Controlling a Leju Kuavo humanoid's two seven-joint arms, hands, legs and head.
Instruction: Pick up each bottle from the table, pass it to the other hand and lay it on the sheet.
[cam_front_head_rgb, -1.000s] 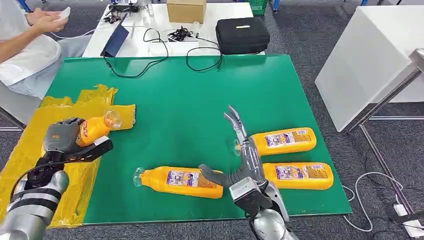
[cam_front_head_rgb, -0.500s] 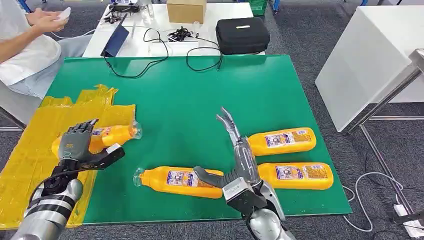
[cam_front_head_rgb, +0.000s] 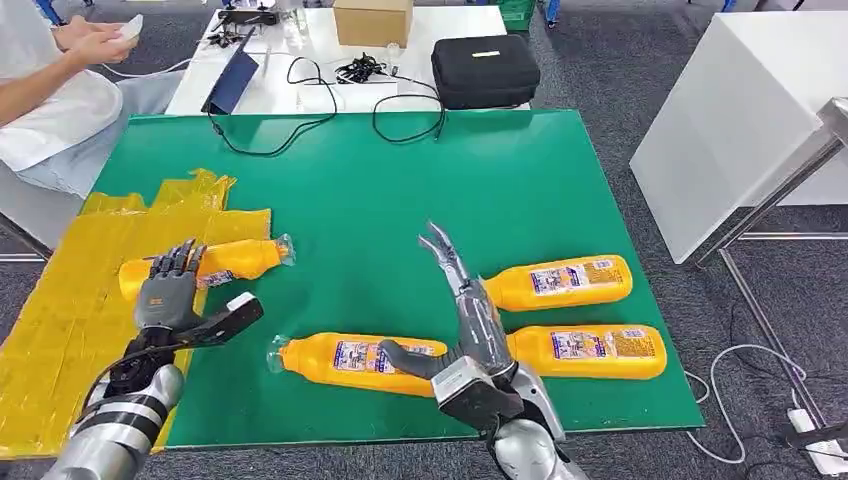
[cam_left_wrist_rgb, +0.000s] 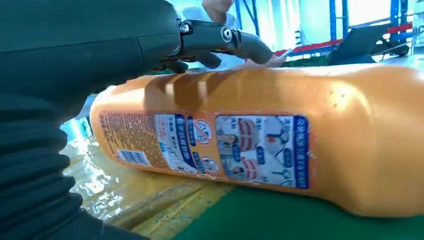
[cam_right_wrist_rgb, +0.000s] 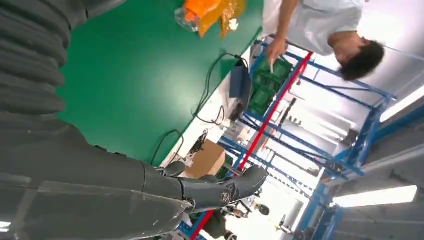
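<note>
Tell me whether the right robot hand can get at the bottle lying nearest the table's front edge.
Probably yes. The right robot hand is open and is held high over the table, near that bottle's base end as seen from above, and the two other bottles lie to its far side.

Head view from high on the robot, facing forward and down over the whole green table (cam_front_head_rgb: 400, 200), with 2 arms entering from below and the yellow sheet (cam_front_head_rgb: 70, 300) at the left. Left wrist view from just behind the left hand (cam_left_wrist_rgb: 75, 55), level with the tabletop and very close to the orange bottle (cam_left_wrist_rgb: 280, 140) lying at the sheet's edge, also seen from above (cam_front_head_rgb: 215, 262). Right wrist view from behind the right hand (cam_right_wrist_rgb: 125, 190), turned on its side, looking across the table toward that same bottle far off and a seated person (cam_right_wrist_rgb: 320, 25).
</note>
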